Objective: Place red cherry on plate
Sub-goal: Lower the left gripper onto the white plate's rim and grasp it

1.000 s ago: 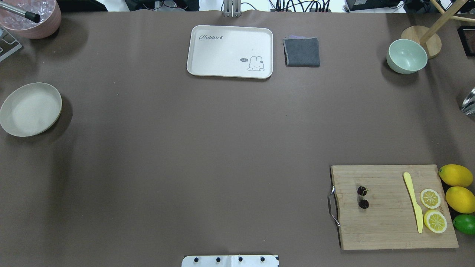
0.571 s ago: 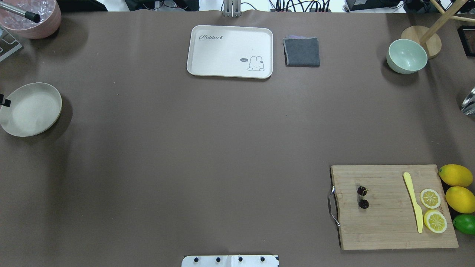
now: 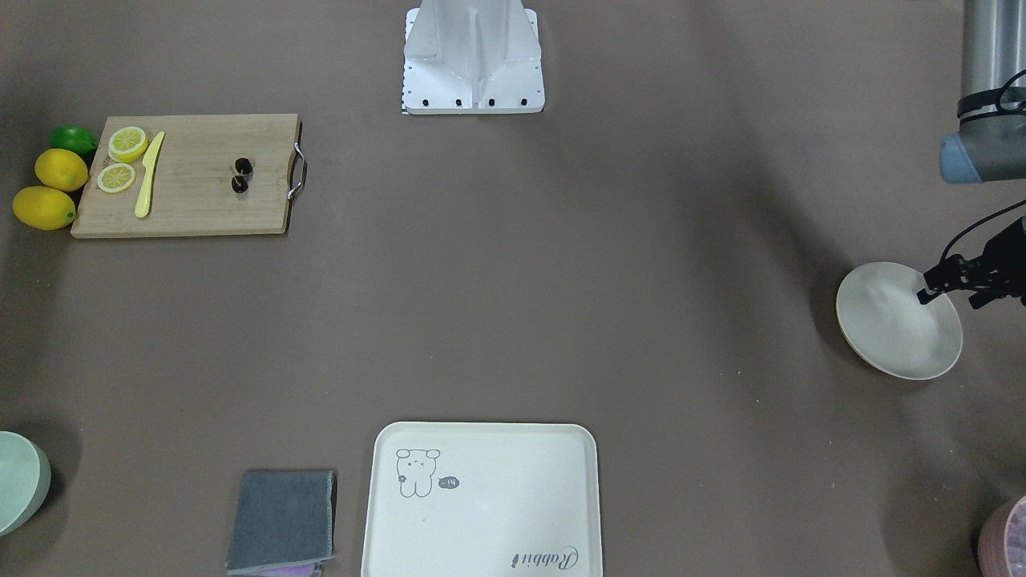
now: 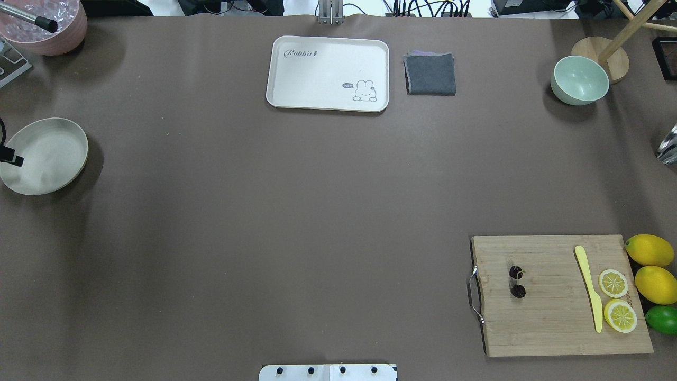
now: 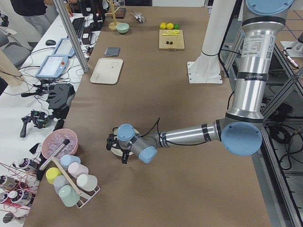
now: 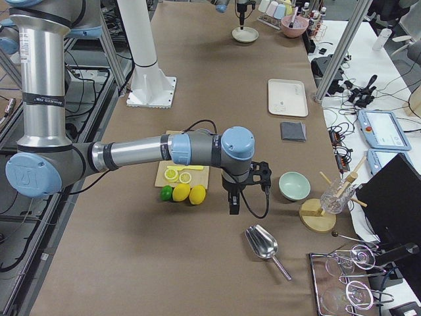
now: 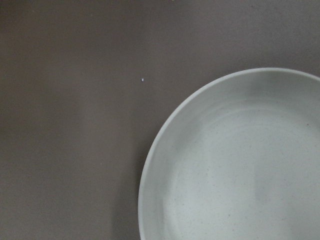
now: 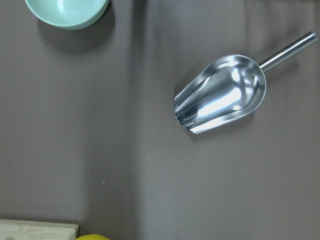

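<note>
The red cherry (image 4: 517, 282), a dark pair joined by a stem, lies on the left part of the wooden cutting board (image 4: 555, 323); it also shows in the front view (image 3: 241, 175). The cream plate (image 4: 53, 159) sits empty at the table's far left (image 3: 898, 328). My left gripper (image 3: 950, 296) hangs over the plate's outer rim, and its fingers look open and hold nothing. The left wrist view shows only the plate (image 7: 240, 170). My right gripper (image 6: 232, 210) hovers past the lemons, off the board's right end. It is open.
On the board lie a yellow knife (image 4: 588, 286) and two lemon slices (image 4: 613, 283), with lemons (image 4: 649, 250) and a lime beside it. A rabbit tray (image 4: 328, 73), grey cloth (image 4: 430, 74), green bowl (image 4: 579, 79) and pink ice bowl (image 4: 45, 21) line the back. A metal scoop (image 8: 220, 95) lies right.
The left gripper's tip has come in at the overhead view's left edge and moved further over the plate's rim. The cherry and the board have not moved.
</note>
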Controlling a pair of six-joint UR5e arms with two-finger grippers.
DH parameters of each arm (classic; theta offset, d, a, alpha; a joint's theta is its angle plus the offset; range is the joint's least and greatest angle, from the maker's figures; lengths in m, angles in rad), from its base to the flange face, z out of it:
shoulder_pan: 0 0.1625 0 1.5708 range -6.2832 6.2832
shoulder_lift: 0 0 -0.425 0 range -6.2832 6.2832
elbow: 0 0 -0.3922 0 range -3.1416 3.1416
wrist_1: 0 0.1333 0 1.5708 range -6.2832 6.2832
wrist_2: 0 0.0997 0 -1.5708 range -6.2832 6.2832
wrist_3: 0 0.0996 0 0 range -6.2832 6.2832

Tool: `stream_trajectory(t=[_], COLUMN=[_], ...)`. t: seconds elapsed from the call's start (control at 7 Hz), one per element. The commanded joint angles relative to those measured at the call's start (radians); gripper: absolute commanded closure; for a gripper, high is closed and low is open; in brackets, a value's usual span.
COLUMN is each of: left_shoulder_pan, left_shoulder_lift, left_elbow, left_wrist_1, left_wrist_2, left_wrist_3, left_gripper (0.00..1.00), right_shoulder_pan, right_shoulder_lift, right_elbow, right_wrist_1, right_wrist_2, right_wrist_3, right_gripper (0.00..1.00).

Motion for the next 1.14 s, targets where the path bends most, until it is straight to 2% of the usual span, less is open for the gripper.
stream_trajectory(t=[0.0,0.14,0.43,0.57,0.71,1.0], left_shoulder_pan=[0.006,0.014,0.017,0.018,0.018,0.012], left_shoulder_lift=[0.000,0.000,0.000,0.005,0.009,0.008], left_elbow=[0.007,0.016,0.021,0.017,0.013,0.010], left_wrist_1=[0.001,0.001,-0.001,-0.004,-0.004,-0.001], left_wrist_2=[0.000,0.000,0.000,-0.002,-0.002,-0.008], left_wrist_3=[0.000,0.001,0.006,0.010,0.010,0.009], left_gripper=[0.04,0.22,0.75,0.89,1.00,1.00], right_shoulder_pan=[0.000,0.000,0.000,0.000,0.000,0.000], right_shoulder_lift=[-0.001,-0.001,0.000,0.000,0.002,0.000], right_elbow=[0.000,0.000,0.000,0.002,0.002,0.012], right_wrist_1=[0.000,0.000,0.002,0.002,0.002,0.002], right_wrist_2=[0.001,0.001,0.001,0.001,0.001,0.001], right_wrist_3=[0.000,0.000,-0.001,0.000,-0.001,-0.001], right_gripper=[0.00,0.00,0.00,0.00,0.00,0.00])
